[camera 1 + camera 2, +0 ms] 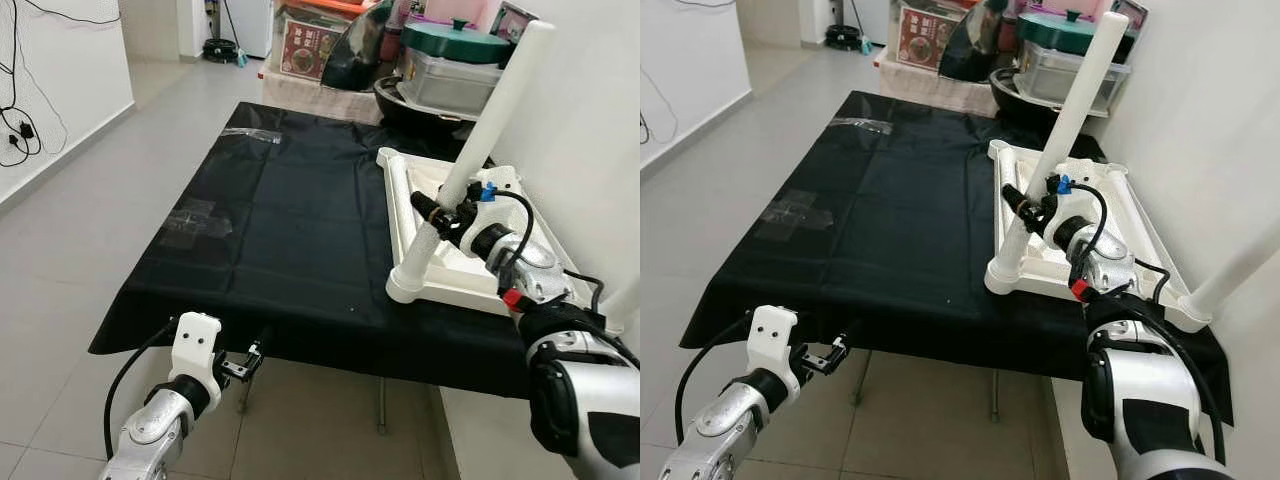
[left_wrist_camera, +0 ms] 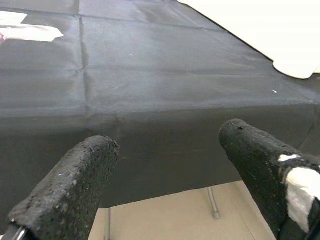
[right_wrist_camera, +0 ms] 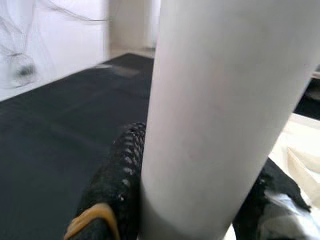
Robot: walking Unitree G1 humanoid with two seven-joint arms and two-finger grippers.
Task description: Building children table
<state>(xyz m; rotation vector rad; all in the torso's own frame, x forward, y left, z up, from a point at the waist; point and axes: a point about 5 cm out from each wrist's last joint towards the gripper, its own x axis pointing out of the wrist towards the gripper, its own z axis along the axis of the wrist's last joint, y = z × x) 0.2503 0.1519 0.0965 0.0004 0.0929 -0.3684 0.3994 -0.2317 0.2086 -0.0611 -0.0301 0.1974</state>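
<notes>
A white children's tabletop (image 1: 470, 275) lies upside down on the black-covered table (image 1: 290, 220) at its right side. A white round leg (image 1: 490, 125) stands tilted in the near left corner socket (image 1: 410, 285). My right gripper (image 1: 432, 212) is shut on that table leg (image 3: 220, 110) low down, with a black finger (image 3: 117, 180) on each side. Another white leg (image 1: 1240, 265) sticks up at the near right corner. My left gripper (image 1: 250, 362) hangs open at the table's front edge, its fingers (image 2: 75, 185) holding nothing.
Boxes, a green-lidded pot (image 1: 455, 40) and a black pan (image 1: 420, 105) are piled behind the table. A white wall (image 1: 590, 110) runs close along the right. Tape patches (image 1: 195, 220) mark the cloth. Cables (image 1: 20, 130) hang on the left wall over tiled floor.
</notes>
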